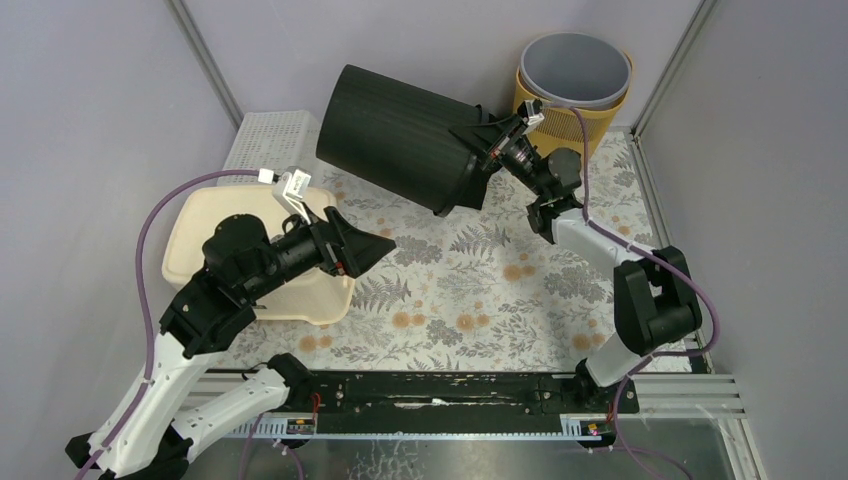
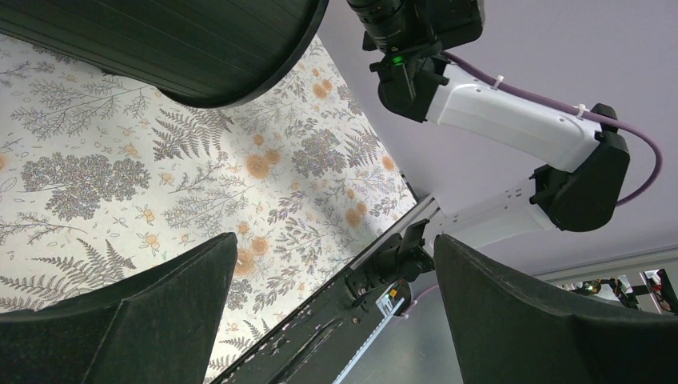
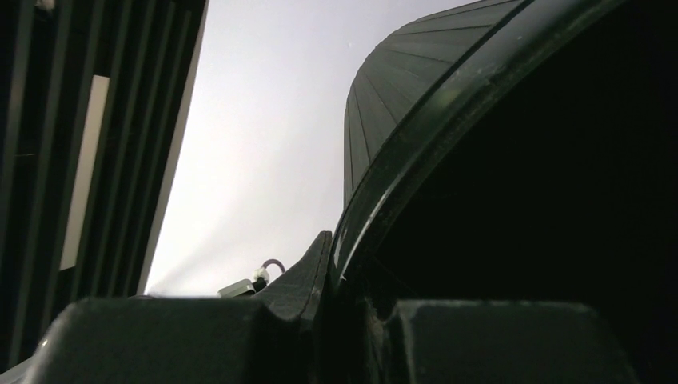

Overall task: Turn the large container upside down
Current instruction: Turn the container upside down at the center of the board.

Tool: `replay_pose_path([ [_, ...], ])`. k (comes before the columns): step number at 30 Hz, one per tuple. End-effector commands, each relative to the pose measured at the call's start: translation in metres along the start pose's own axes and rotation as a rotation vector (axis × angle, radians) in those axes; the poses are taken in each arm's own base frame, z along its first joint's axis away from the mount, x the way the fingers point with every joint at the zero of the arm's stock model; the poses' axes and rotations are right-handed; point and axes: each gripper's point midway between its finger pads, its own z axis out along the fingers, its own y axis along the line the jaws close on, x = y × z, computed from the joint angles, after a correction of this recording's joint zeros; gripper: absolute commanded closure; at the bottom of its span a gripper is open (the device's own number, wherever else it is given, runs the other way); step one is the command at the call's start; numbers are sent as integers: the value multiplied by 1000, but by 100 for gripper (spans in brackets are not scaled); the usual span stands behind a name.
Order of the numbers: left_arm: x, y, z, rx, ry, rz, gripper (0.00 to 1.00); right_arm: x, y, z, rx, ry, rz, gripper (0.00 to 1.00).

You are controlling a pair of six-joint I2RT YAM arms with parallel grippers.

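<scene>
Large container (image 1: 405,138) tilted aloft, right claw (image 1: 487,138) clamped on rim, left claw (image 1: 380,247) wide, nested bins (image 1: 575,65) just behind

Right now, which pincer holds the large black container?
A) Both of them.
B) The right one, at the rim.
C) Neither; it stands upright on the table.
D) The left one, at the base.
B: the right pincer is shut on the rim of the black container, which is tilted on its side, while the left pincer is open and apart from it.
</scene>
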Motion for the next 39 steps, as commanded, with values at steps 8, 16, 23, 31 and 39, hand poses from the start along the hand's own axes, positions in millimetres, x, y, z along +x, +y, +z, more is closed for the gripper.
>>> replay_pose_path([
  [8,-9,-7,4,14,-11,22,0,-4,39,4,-297,37,9,100],
  [16,-11,-11,7,36,-15,14,0,-10,21,6,-335,39,61,100],
  [23,-18,-13,5,33,-41,20,0,-12,5,8,-319,26,57,100],
  [31,-37,-18,-9,17,-117,45,0,-17,-13,8,-324,-3,84,100],
  [39,-48,-12,-20,-49,-157,67,0,-16,-25,17,-325,-11,88,100],
])
